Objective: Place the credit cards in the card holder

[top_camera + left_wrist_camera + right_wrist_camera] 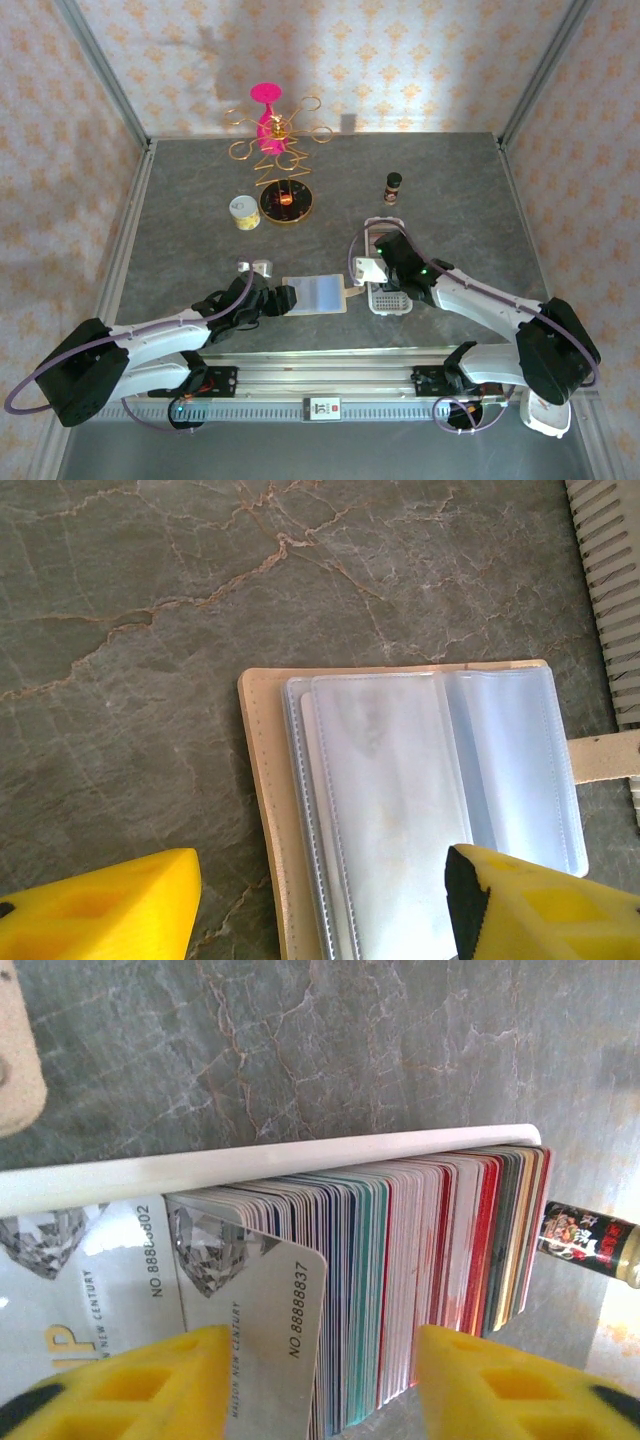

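The card holder (pixel 420 810) lies open on the bench (pixel 150 630) just under the left end effector (pixel 320 900). Its clear sleeves face up and its snap tab (pixel 605 755) reaches out toward the tray (pixel 610 580). The left wrist view gives the layered sleeves and the stitched edge; from above the holder is a pale patch just ahead of that end effector.

The credit cards (pixel 420 1260) stand packed on edge in the tray, below and ahead of the right end effector (pixel 320 1380). The right wrist view shows their coloured edges, and one grey card (pixel 265 1330) that sits higher than the row and leans on a finger (pixel 150 1380).

The left fingers are apart and hold nothing. Whether the tip over the sleeve touches it is unclear. The right fingers are apart astride the row, the far one clear of the grey card.

The frame cuts off the holder's near end. A small bottle (pixel 590 1245) beyond the tray is also cut off.
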Robot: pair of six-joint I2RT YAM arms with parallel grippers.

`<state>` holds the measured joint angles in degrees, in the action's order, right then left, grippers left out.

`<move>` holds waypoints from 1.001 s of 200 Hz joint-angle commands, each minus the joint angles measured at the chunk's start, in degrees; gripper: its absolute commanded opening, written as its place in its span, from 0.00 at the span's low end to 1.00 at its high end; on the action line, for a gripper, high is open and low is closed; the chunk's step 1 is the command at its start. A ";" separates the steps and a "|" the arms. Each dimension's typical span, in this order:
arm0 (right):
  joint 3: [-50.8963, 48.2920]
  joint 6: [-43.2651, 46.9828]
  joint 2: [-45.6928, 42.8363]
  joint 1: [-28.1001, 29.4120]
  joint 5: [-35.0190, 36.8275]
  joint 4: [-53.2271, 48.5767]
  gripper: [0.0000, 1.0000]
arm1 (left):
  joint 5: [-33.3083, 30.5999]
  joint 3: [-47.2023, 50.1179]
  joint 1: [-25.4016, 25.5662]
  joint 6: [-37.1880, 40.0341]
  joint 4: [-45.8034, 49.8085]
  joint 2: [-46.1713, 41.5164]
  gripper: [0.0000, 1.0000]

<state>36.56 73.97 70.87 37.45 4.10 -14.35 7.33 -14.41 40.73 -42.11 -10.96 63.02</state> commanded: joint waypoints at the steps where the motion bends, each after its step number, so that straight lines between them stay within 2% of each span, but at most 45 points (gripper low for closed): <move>1: 0.00 -0.32 0.08 -0.27 0.12 -0.12 0.69 | 0.44 0.26 -0.39 -0.26 -0.99 -0.07 0.67; 36: -0.05 -0.26 0.62 -0.23 0.16 0.65 0.71 | 0.30 0.31 -0.39 -0.34 -1.12 -0.18 0.67; 91: 0.53 -0.31 3.30 -0.88 1.50 3.58 0.65 | 0.40 0.09 -0.39 -0.26 -1.17 -0.10 0.66; 120: 1.42 -0.23 4.09 -1.07 2.11 3.38 0.52 | 0.40 0.17 -0.39 -0.26 -1.17 -0.36 0.64; 142: 1.73 -0.14 3.78 -1.22 2.61 2.84 0.46 | 0.31 0.26 -0.39 -0.26 -1.15 -0.45 0.64; 200: 1.50 -0.23 2.30 -1.26 2.99 2.67 0.36 | 0.54 0.18 -0.41 -0.25 -1.23 -0.30 0.63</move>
<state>36.67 74.13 74.30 36.91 4.40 -12.47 7.33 -14.41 40.73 -42.11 -10.96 63.02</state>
